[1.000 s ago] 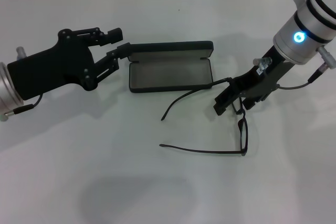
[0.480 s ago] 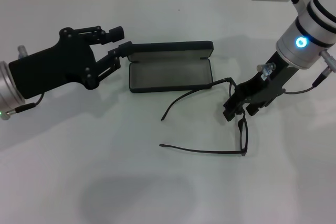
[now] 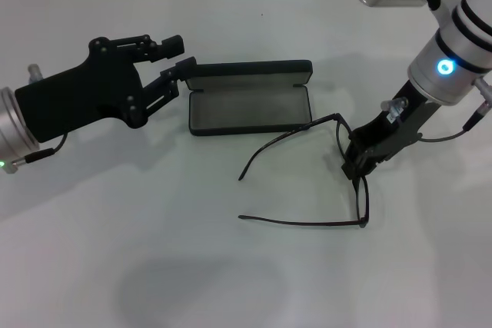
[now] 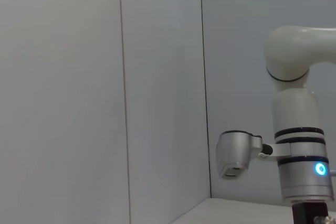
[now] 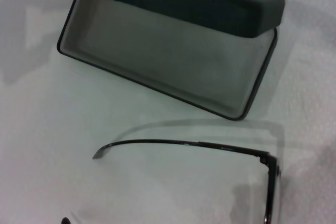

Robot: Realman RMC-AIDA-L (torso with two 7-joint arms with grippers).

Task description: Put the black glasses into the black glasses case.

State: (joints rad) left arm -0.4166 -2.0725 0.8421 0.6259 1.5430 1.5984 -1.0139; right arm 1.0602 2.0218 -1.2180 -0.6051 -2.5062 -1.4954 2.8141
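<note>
The black glasses case [image 3: 250, 109] lies open at the table's middle, lid standing up at the far side, grey lining bare. The black glasses [image 3: 361, 223] lie unfolded to its right and front, temple arms pointing left. My right gripper [image 3: 356, 165] is down on the glasses' front frame and is still closing on it. My left gripper [image 3: 175, 56] is open, hovering at the case's left end, its lower finger [image 3: 181, 67] by the lid's corner. The right wrist view shows the open case [image 5: 168, 51] and one temple arm [image 5: 184, 142] in front of it.
The white table [image 3: 154, 251] runs to a grey wall at the back. The left wrist view shows only the wall and my right arm [image 4: 299, 171].
My right gripper has moved right and down onto the glasses' front frame and narrowed. The glasses have shifted slightly right. My left gripper has stayed in place by the case lid.
</note>
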